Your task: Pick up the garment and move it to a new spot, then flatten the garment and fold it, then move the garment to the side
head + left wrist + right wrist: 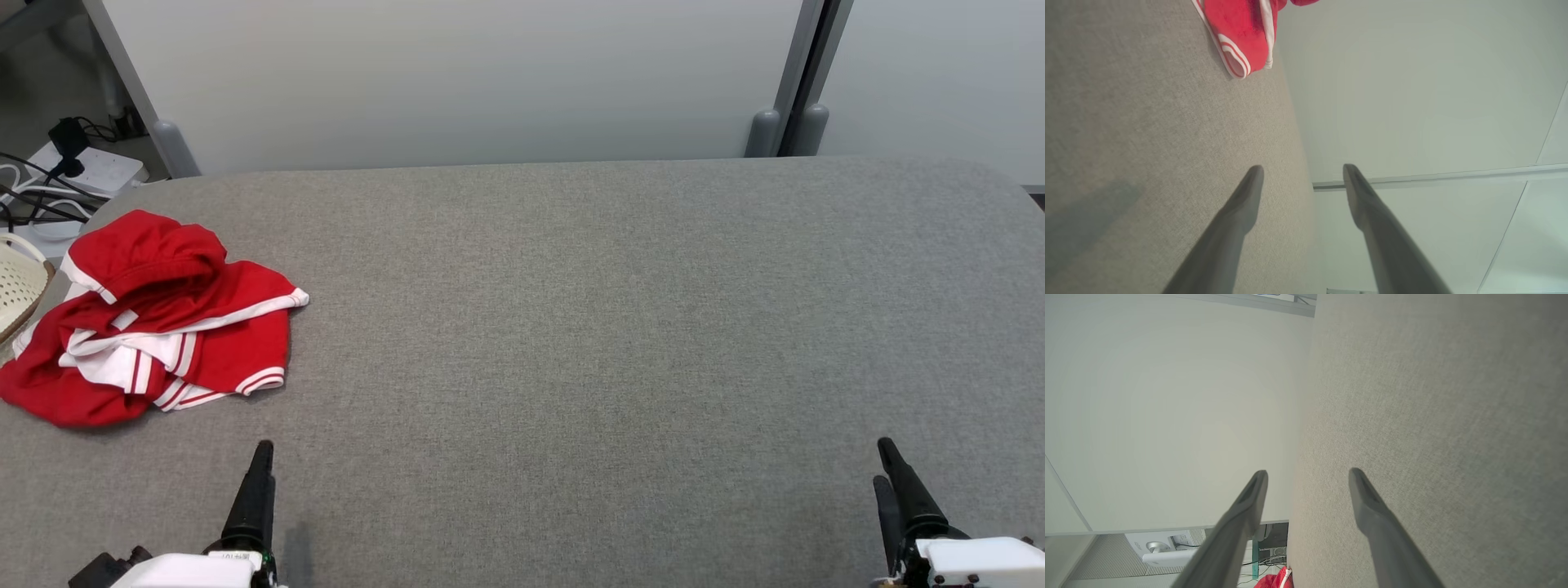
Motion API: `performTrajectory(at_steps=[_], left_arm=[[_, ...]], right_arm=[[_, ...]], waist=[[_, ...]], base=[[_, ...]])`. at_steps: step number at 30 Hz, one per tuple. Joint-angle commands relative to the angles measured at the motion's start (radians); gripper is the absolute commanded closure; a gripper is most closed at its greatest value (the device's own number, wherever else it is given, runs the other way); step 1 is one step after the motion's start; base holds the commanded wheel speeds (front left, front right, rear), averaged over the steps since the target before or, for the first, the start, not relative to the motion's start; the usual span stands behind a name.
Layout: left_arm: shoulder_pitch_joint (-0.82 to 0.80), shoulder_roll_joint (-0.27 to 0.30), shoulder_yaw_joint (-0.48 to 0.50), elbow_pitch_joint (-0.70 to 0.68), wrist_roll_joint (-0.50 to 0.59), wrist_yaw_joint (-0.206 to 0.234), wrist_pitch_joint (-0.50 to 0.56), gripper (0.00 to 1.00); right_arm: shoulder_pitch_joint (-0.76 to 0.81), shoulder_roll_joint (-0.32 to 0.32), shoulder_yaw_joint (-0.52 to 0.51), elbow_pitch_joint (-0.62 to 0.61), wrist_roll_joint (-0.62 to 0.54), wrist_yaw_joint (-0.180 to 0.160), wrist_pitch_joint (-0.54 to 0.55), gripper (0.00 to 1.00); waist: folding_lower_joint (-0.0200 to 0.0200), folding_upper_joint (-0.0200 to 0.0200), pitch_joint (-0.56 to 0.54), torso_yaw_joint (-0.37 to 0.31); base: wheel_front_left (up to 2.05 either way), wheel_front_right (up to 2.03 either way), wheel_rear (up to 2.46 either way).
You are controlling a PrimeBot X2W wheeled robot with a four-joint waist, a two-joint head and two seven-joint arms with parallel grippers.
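Garment pickup not yet begun, both sets of fingers empty.
Crumpled red-and-white garment [147,322] lies at the left of the grey bench [571,327], just beside a pale basket [18,282] at the edge. Left fingers [261,469] hover nearer than it, spread wide and holding nothing. The best grasp is probably a raised fold on top rather than the flat striped cuff, though collar and hem are hard to tell apart in the heap. Right fingers [890,465], well apart at the near right, are equally wide and empty, free to take a second corner over the open middle.
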Motion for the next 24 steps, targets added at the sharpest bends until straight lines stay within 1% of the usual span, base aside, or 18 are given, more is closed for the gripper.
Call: performTrajectory(at_steps=[1, 14, 24], left_arm=[[-0.056, 0.016, 0.002, -0.031, 0.027, 0.0, -0.009, 0.0], [-0.073, 0.034, -0.021, 0.01, 0.197, 0.0, -0.048, 0.0], [-0.086, 0.042, -0.026, 0.038, 0.352, 0.0, -0.078, 0.0]], right_arm=[[-0.049, -0.017, 0.007, -0.029, -0.031, 0.002, -0.015, 0.0], [-0.065, -0.02, 0.026, -0.018, -0.213, 0.003, -0.053, 0.0], [-0.074, -0.019, 0.046, -0.008, -0.351, 0.004, -0.082, 0.0]], waist=[[-0.0002, 0.0, 0.0, 0.0], [-0.0002, 0.0, -0.003, -0.002], [-0.0002, 0.0, -0.005, -0.006]], base=[[0.0, 0.0, 0.0], [0.0, 0.0, 0.0], [0.0, 0.0, 0.0]])
